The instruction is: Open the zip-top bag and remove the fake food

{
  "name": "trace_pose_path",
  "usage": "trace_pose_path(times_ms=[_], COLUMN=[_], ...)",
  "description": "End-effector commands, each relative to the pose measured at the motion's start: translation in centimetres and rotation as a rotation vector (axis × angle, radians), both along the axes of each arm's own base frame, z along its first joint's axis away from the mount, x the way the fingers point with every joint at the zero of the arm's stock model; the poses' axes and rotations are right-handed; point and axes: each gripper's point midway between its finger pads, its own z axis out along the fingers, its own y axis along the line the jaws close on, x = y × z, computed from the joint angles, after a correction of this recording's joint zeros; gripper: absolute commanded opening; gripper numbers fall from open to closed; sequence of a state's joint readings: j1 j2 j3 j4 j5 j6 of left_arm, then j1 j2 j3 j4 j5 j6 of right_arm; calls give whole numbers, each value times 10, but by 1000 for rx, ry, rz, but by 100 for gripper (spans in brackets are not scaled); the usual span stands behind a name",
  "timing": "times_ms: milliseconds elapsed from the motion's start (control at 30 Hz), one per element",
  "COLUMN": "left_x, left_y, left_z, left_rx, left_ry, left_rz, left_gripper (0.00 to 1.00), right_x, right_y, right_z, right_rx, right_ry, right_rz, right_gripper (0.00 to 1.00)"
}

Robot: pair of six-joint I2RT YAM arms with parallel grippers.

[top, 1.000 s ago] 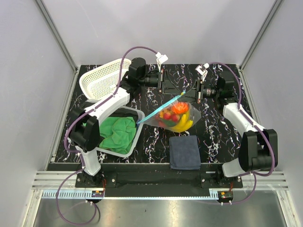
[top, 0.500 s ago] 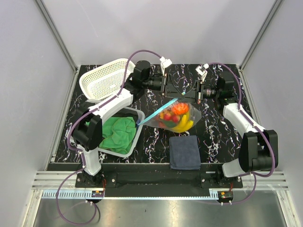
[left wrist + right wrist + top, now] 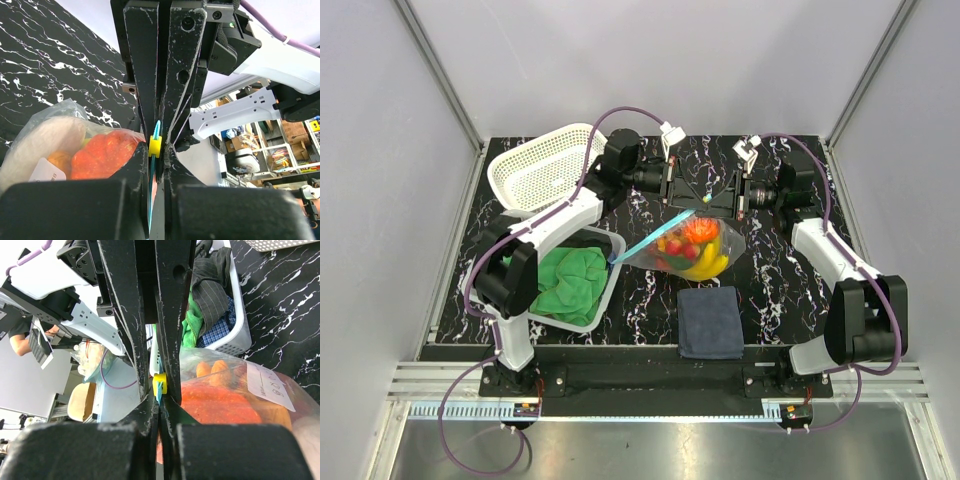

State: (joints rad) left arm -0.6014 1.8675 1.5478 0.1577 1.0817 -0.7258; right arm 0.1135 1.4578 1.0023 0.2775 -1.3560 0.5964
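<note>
Starting closest in: blue cloth (image 3: 710, 320) at 6 o'clock, then the bag (image 3: 645, 253) mid-table, toy food (image 3: 698, 240) inside. At its 12 o'clock end, left gripper (image 3: 692, 194) and right gripper (image 3: 720, 197) each clamp the bag's zip strip (image 3: 655, 235) beside the yellow slider (image 3: 155, 146), I'd guess to pull the mouth apart.

White basket (image 3: 535, 172), green cloth (image 3: 565, 280) in tub (image 3: 617, 252), folded blue cloth (image 3: 710, 320)

We note table (image 3: 775, 290) black, white marble veining. Zip-top bag (image 3: 726, 238) clear; strip (image 3: 645, 241) teal-blue; slider (image 3: 154, 146) yellow. Fake food (image 3: 695, 245): yellow, orange-red, red. We see green cloth (image 3: 570, 280), dark blue cloth (image 3: 710, 320), white basket (image 3: 535, 175).
</note>
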Motion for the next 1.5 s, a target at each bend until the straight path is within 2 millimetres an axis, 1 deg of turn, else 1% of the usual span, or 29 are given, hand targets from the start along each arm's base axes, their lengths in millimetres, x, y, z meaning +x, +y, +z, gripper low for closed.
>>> trace_pose_path(times_ms=[0, 67, 167, 200, 233, 267, 300, 333, 400, 433, 467, 533, 600, 633, 667, 733, 933, 1067, 1167, 1267, 1300, 1367, 1400, 1433, 1467], left_x=[-3, -3, -3, -3, -3, -4, -4, -2, -1, 0, 3, 5, 6, 6, 8, 9, 8, 4, 3, 2, 2, 3, 4, 5, 4], left_y=[0, 0, -1, 0, 0, 0, 0, 1, 1, 1, 1, 1, 1, 1, 2, 2, 2, 0, 0, 1, 1, 1, 2, 3, 4], left_z=[23, 23, 21, 20, 22, 20, 22, 22, 22, 21, 19, 18, 18, 19, 19, 18, 14, 11, 7, 4, 6, 8, 11, 14, 18], left_rx=[-55, -55, -54, -54, -56, -54, -54, -50, -50, -44, -40, -37, -35, -36, -36, -33, -29, -26, -17, -6, -7, -10, -15, -20, -25], left_ry=[-72, -72, -67, -61, -63, -58, -59, -50, -50, -43, -40, -36, -31, -32, -32, -27, -19, -10, -10, -14, -21, -30, -38, -44, -51], left_rz=[-27, -27, -30, -29, -29, -34, -32, -28, -23, -17, -6, 0, 3, 0, 8, 11, 10, -11, -11, -19, -19, -20, -15, -14, -13], left_gripper=[0, 0, 0, 0, 0, 2, 7, 22, 36, 45, 47, 49, 44, 37, 34, 31, 30, 36, 36, 24, 17, 8, 1, 0, 0], right_x=[-12, -13, -16, -17, -19, -20, -22, -22, -22, -23, -24, -25, -25, -25, -25, -25, -21, -20, -20, -20, -20, -19, -18, -18, -18], right_y=[1, 1, 1, 1, 1, 1, 1, 1, 0, 0, 1, 0, 0, 0, 0, 0, 2, 3, 3, 3, 3, 2, 2, 3, 3], right_z=[13, 11, 11, 9, 9, 7, 6, 7, 6, 5, 6, 6, 7, 7, 6, 7, 9, 9, 9, 9, 11, 10, 10, 10, 9], right_rx=[-4, -5, -6, -7, -8, -10, -10, -10, -11, -11, -10, -9, -9, -9, -9, -7, -6, -6, -5, -6, -6, -7, -8, -10, -13], right_ry=[-79, -76, -65, -62, -65, -61, -62, -71, -74, -73, -74, -74, -79, -80, -77, -77, -71, -73, -71, -71, -77, -74, -74, -73, -67], right_rz=[23, 21, 24, 25, 25, 25, 27, 25, 21, 22, 28, 31, 32, 33, 33, 39, 45, 45, 48, 43, 42, 40, 34, 32, 27], right_gripper=[7, 14, 18, 15, 8, 0, 0, 0, 0, 0, 0, 0, 0, 0, 0, 0, 0, 0, 0, 0, 0, 0, 0, 1, 4])
